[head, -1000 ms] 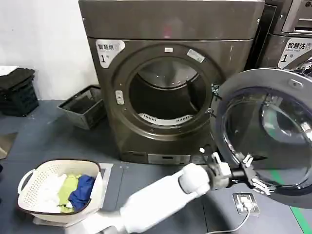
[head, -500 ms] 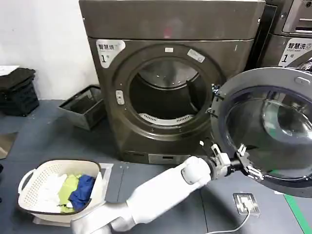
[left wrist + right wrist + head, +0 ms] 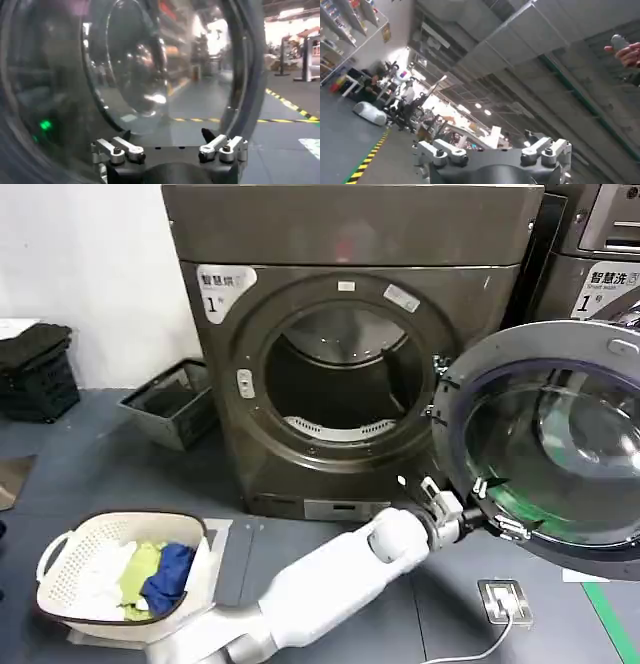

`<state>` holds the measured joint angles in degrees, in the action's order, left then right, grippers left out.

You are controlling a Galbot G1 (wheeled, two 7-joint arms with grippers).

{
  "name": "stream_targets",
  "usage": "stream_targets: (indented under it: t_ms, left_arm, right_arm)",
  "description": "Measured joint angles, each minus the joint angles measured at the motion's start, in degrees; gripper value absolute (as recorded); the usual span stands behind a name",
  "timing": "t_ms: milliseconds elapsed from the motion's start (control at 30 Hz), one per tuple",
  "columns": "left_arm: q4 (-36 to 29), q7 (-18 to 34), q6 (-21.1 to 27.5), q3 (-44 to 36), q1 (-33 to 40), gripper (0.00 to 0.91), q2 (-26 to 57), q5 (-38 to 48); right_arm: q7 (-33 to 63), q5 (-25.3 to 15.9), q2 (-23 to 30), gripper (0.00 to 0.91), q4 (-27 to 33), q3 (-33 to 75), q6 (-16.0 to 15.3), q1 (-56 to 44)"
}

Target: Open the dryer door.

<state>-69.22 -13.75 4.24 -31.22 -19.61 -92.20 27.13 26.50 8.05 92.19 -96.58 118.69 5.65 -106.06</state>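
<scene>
"1" on dryer front label (image 3: 224, 292)

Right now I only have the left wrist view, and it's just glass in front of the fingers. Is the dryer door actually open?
Observer: Yes. In the head view the dryer door stands swung wide to the right of the machine, leaving the drum opening exposed.
Operator: Where on the door is my gripper?
Observer: The left gripper is at the door's lower rim, on the side nearest the machine, fingers open toward the inner glass. I cannot tell whether it touches.
Operator: Anything on the floor near my arm?
Observer: A laundry basket holding clothes sits on the floor to the left, well away from the door.
</scene>
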Motion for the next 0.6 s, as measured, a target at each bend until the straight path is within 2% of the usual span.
stream_targets:
  t_ms: [300,600]
  left_arm:
    - [-4.9,-4.0,1.0,-0.9,-1.5,0.907,0.0,-1.0]
    - [-17.9,-3.0,4.2,0.3,-5.1,0.907,0.1,-1.8]
  right_arm:
    - [-0.9,0.3,0.0,0.907,-0.3,0.0,0.3,-0.1]
    - [-2.0,2.0,0.0,0.907,-1.3,-0.2,0.4,-0.5]
